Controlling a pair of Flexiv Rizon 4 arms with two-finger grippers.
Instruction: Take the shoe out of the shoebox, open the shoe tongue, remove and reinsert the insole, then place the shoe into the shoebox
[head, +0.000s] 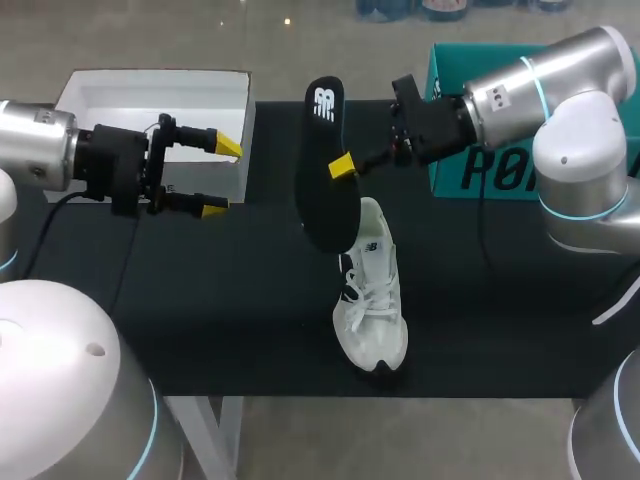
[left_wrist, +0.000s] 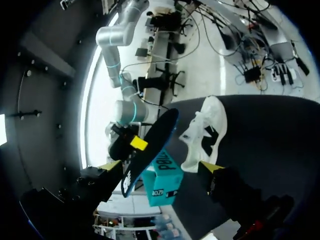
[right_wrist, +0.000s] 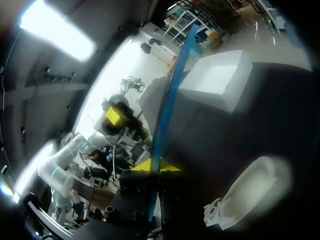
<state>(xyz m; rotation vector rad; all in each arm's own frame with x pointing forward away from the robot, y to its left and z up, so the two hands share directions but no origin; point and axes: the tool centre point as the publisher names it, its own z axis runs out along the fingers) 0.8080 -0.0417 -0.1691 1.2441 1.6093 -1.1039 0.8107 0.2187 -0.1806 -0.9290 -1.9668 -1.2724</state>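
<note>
Insole (head: 325, 210) is clamped edge-on between the right gripper's (head: 335, 168) fingers, long axis pointing down at the shoe (head: 372, 300) just beneath it, toe end nearest. Teal box (head: 500, 170) stands behind that gripper. Left gripper (head: 221, 177) hangs wide and empty beside the white shoebox (head: 150, 100), farther off; I judge nothing blocks reinsertion
</note>
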